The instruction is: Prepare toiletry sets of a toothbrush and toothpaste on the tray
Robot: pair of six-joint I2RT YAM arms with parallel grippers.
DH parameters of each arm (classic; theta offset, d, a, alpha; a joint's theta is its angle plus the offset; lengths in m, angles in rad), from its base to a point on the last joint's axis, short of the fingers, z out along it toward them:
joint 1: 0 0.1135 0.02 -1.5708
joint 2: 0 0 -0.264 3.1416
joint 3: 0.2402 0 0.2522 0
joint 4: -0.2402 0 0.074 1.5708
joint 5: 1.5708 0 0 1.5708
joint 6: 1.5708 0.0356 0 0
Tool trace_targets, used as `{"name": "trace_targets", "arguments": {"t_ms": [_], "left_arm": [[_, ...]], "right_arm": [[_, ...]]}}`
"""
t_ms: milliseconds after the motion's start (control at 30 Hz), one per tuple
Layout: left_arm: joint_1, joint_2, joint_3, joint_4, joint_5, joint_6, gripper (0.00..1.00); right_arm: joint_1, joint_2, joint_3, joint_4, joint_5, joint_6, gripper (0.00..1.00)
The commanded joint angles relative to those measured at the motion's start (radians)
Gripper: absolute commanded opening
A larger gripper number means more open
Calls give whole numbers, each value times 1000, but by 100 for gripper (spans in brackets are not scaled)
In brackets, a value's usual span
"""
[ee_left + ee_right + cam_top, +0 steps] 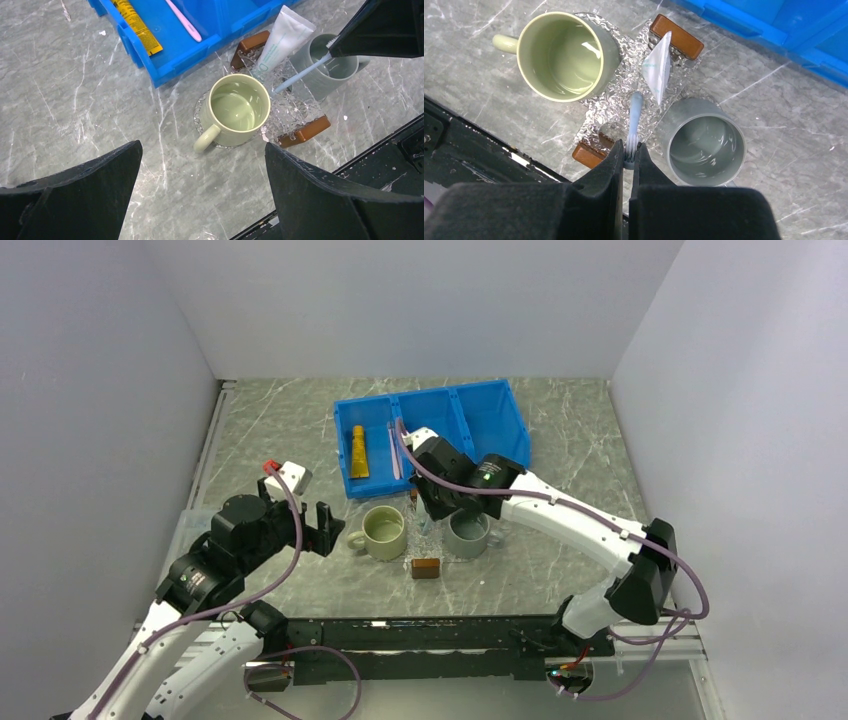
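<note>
One set is half-built: the white toothpaste (658,67) lies on the tray (599,120) by one brown handle. Your right pincer (629,150) is clenched on the toothbrush (634,117) by one end, free end aimed toward the tube. My guess is that's so it lands alongside, in the gap between the green mug (561,55) and grey mug (701,142). The left pincer (322,527) is spread wide, empty, off to the side. The yellow toothpaste (358,452) and pink toothbrush (184,21) sit in the blue bin (480,415).

The right tool (334,48) pinches a pale toothbrush (302,73) slanting over the clear tray (294,106).
</note>
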Motion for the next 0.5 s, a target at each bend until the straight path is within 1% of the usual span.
{"name": "trace_targets", "arguments": {"t_ms": [0,467], "left_arm": [[4,11,-3,10,-21,4,99],[4,35,-1,9,-38,4,99]], "right_arm": [[5,-23,-53,30,-13,33,0],[4,-91,-136,47,0,40,1]]}}
